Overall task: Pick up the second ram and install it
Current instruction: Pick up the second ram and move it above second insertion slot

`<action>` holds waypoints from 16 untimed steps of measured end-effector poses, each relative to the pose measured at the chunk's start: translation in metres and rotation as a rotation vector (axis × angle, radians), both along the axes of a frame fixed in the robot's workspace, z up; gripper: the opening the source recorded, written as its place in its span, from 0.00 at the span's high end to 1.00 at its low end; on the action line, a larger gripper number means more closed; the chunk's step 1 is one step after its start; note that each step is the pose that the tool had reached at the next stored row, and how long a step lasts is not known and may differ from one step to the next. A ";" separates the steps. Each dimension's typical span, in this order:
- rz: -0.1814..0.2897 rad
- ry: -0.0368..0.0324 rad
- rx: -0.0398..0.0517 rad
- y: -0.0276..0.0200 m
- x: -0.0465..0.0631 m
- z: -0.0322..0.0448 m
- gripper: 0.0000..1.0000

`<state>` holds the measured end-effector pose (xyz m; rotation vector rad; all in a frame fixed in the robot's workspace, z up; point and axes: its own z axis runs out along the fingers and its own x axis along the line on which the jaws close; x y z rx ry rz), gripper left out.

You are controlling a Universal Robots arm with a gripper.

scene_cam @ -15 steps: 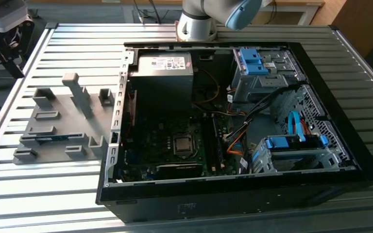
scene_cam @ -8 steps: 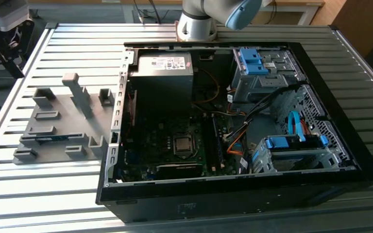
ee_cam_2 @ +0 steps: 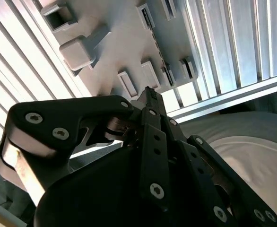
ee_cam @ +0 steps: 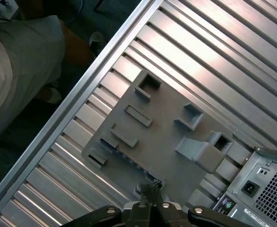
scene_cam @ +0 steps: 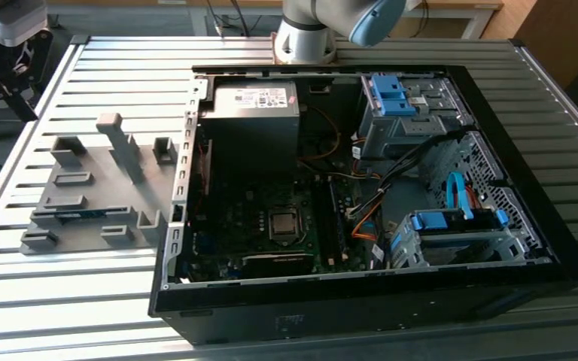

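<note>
The second ram (scene_cam: pixel 79 214) is a thin blue stick standing on edge in a slot of the gray holder plate (scene_cam: pixel 118 197), on the table at the exterior view's left of the open computer case (scene_cam: pixel 490 248). In the first wrist view the second ram (ee_cam: pixel 129 158) shows edge-on as a dark line across the holder plate (ee_cam: pixel 167 135). My gripper (ee_cam: pixel 151 188) hangs above the plate, near one end of the stick, fingers shut with nothing between them. In the second wrist view the gripper (ee_cam_2: pixel 148 92) hovers over the holder plate (ee_cam_2: pixel 124 47).
Tall gray blocks (scene_cam: pixel 118 147) rise from the plate. The motherboard (scene_cam: pixel 269 226), power supply (scene_cam: pixel 254 113), cables and blue drive latches (scene_cam: pixel 390 94) sit inside the case. The arm's base (scene_cam: pixel 307 34) stands behind the case. A person in light clothing (ee_cam: pixel 20 61) is beside the table edge.
</note>
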<state>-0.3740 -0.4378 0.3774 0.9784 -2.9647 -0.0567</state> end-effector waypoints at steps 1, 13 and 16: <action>0.004 0.0000 0.0000 0.0000 0.000 0.0000 0.89; 0.053 0.0000 0.0000 0.0000 0.000 0.0000 0.89; 0.069 0.0000 0.0000 0.0000 0.000 0.0000 0.89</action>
